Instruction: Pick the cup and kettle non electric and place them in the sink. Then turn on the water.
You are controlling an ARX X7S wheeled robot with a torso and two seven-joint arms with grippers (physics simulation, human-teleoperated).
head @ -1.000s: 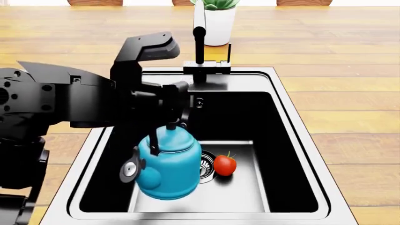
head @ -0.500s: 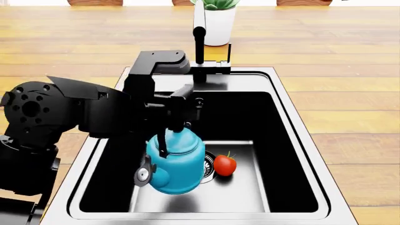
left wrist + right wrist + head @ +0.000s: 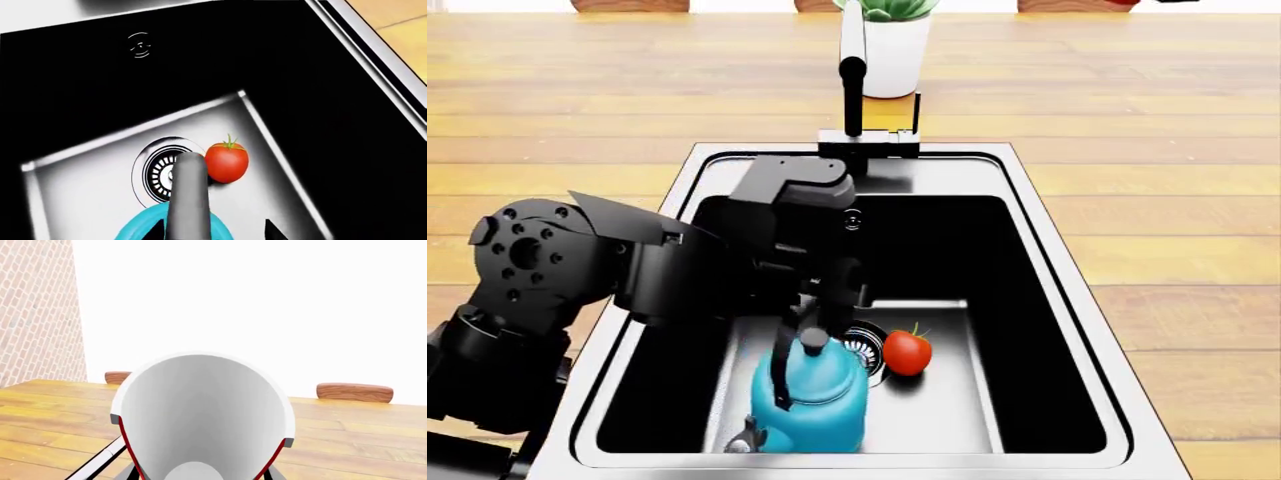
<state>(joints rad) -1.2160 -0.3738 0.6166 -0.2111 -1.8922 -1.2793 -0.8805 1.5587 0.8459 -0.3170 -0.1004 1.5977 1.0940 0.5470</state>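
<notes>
**One of two items nearly placed; cup and water outstanding**

Kettle [image 3: 811, 395]: squat, teal-blue, black arched handle; it sits low inside the sink [image 3: 1054, 290], at or just above the steel floor, beside the drain [image 3: 865, 352] and a tomato [image 3: 908, 352]. The left tool [image 3: 814, 300] is open around the kettle's handle, letting it go.

Cup [image 3: 203, 415]: red outside, white inside, gripped in the right tool over the wooden desk [image 3: 373, 440], not yet in the sink.

Faucet [image 3: 853, 75]: no water visible.
</notes>
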